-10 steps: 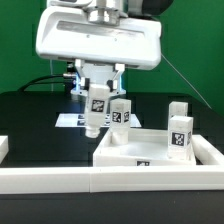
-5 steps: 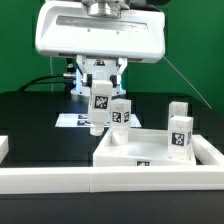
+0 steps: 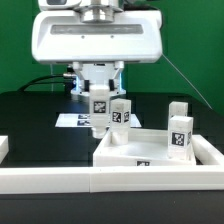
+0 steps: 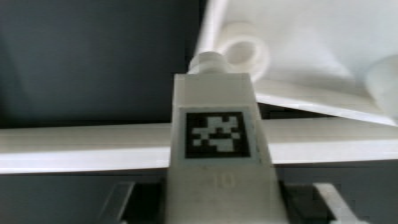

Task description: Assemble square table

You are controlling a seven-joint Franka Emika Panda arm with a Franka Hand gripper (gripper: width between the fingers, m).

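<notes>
My gripper (image 3: 98, 92) is shut on a white block leg (image 3: 98, 108) with a black-and-white tag, held upright just above the black table, beside the near-left corner of the square table top (image 3: 150, 152). Three more legs stand on that white tray-like top: one at its far left corner (image 3: 121, 112), two at its right side (image 3: 180, 130). In the wrist view the held leg (image 4: 217, 130) fills the middle between my fingers (image 4: 139, 200), its rounded peg pointing toward the top (image 4: 329, 60).
A long white border rail (image 3: 60, 180) runs along the front, with raised ends at the exterior view's left and right. The marker board (image 3: 68, 120) lies flat behind the held leg. A cable hangs at the back right.
The wrist has partly levelled out from a tilt, carrying the leg with it. The grip on the leg is unchanged.
</notes>
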